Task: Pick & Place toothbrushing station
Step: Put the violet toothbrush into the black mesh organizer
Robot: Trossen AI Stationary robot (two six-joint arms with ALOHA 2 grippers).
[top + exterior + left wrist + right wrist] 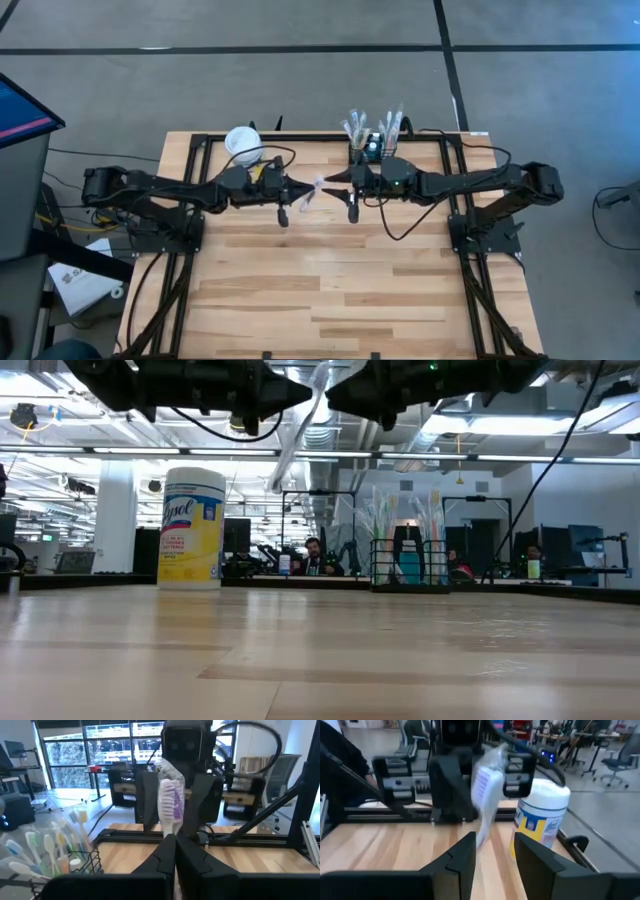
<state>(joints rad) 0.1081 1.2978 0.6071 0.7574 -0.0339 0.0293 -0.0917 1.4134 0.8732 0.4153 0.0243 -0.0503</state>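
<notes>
Starting at the left of the high view, the white wipes tub [242, 143] is standing at the far edge of the counter [330, 300], just behind the left arm. The left gripper [300, 192] is hanging above the counter's middle with its fingers pressed together on the handle of a wrapped toothbrush [312, 190], whose purple bristled head is sticking out past the fingertips in the left wrist view. The brush's long axis is running steeply up and down, head uppermost, crosswise to the line from the left gripper to the right one.

Facing it, the right gripper [337, 177] is waiting nose to nose with its fingers apart; in its own wrist view the brush head is hovering just beyond and between the two finger pads, not yet inside them. Nothing is clamped there.

Further right and toward the far edge, the toothbrushing station [373, 148] is sitting upright on the counter, already bristling with brushes. It is lying just behind the right gripper and well apart from the left one, so the right arm is the nearer of the two. The coming move looks like a handover, with the brush then travelling back and slightly right to the caddy.
</notes>
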